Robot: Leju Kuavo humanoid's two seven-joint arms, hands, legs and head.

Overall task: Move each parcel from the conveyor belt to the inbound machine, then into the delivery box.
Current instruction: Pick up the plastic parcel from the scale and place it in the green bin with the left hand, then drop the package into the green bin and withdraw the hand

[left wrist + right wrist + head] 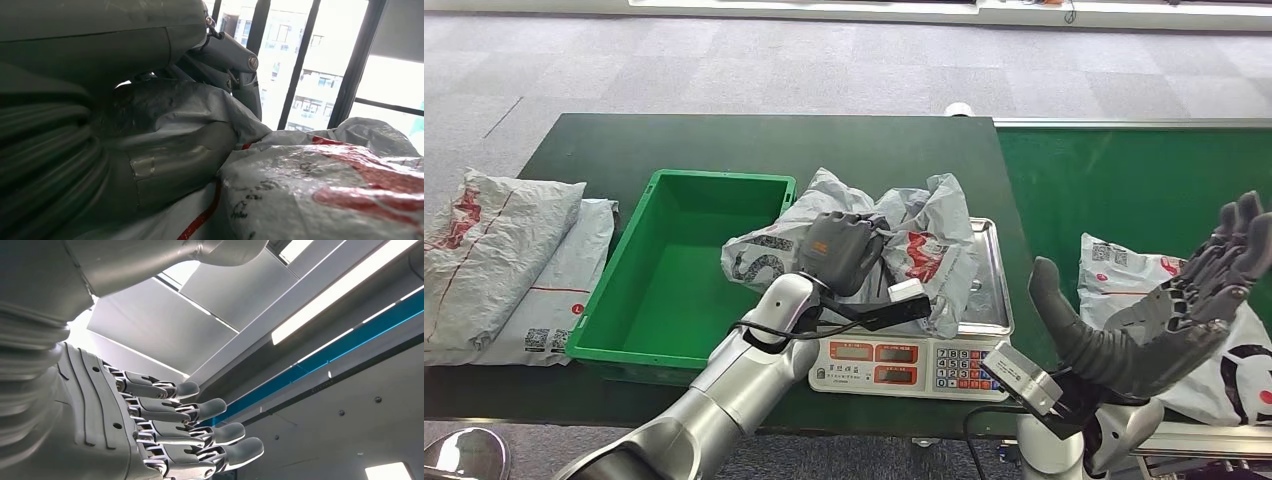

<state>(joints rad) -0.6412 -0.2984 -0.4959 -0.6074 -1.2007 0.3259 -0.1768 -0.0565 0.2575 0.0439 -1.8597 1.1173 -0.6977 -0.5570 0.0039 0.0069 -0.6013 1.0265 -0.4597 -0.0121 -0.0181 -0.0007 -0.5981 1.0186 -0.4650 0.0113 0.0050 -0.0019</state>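
A crumpled grey parcel (924, 245) with red print lies on the steel tray of the inbound scale (904, 362). My left hand (842, 250) sits on its left half and grips it. In the left wrist view the thumb (175, 165) is tucked under a fold of the parcel (325, 185), with the fingers above that fold. My right hand (1169, 320) is raised palm up with its fingers spread, holding nothing, beside a second grey parcel (1114, 265) on the green conveyor belt (1124, 180). The right wrist view shows that hand (150, 420) with straight fingers against the ceiling.
A green delivery box (674, 290) stands empty just left of the scale, on the dark green table. Two more grey parcels (484, 250) (564, 290) lie flat at the table's left end. The scale's display and keypad face the near edge.
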